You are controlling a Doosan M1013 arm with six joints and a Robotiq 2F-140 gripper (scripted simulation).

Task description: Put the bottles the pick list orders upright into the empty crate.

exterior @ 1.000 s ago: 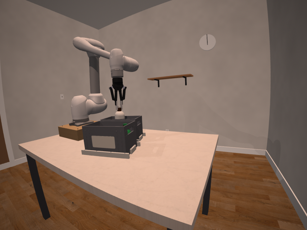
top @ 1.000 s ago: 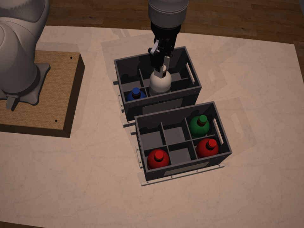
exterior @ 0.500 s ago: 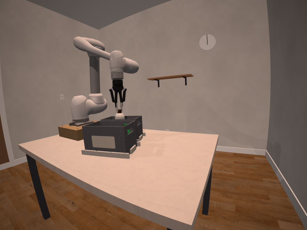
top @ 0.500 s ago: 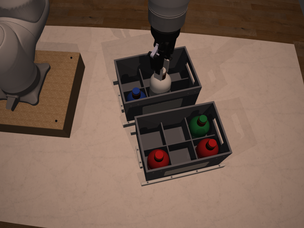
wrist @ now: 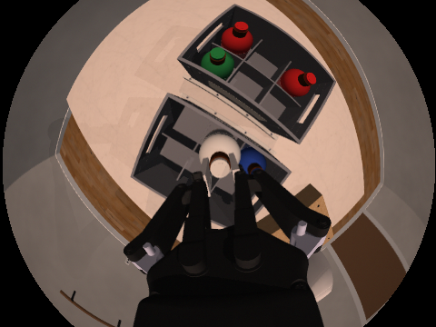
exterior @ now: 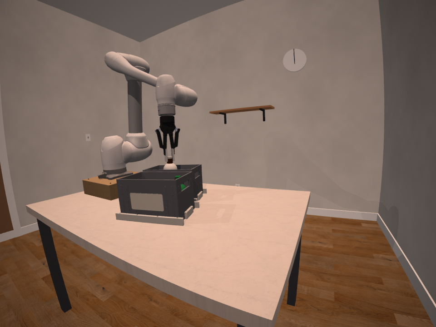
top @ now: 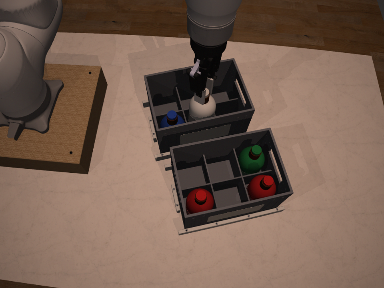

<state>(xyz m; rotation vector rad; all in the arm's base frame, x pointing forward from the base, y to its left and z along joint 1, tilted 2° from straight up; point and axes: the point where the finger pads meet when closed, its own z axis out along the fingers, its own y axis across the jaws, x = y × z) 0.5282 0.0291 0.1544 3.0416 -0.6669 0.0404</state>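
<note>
Seen from the top, the near crate (top: 195, 221) (exterior: 123, 197) (wrist: 193, 73) stands on the bench (top: 93, 232) (exterior: 211, 246) (wrist: 104, 91) before the far crate (top: 229, 114) (exterior: 199, 183) (wrist: 174, 105), slightly rightward. Bottles occupy its front-left (top: 200, 201) (wrist: 296, 83), front-right (top: 261, 187) (wrist: 237, 40) and back-right (top: 251, 159) (exterior: 182, 186) (wrist: 217, 65) compartments. The far crate has one bottle (top: 172, 121) (wrist: 252, 159) front left, another (top: 202, 107) (exterior: 170, 166) (wrist: 219, 147) just right.

The white-capped white bottle (top: 202, 108) (exterior: 170, 166) (wrist: 218, 146) has sunk lower into the dark gray crate (top: 204, 120) (exterior: 198, 181) (wrist: 147, 156) farther from the exterior camera, its round shoulder now nearer the rim. The claw (top: 205, 93) (exterior: 170, 158) (wrist: 220, 163), closed on its neck, has descended with it, and the arm's wrist (top: 211, 26) (exterior: 165, 89) has dropped as well.
</note>
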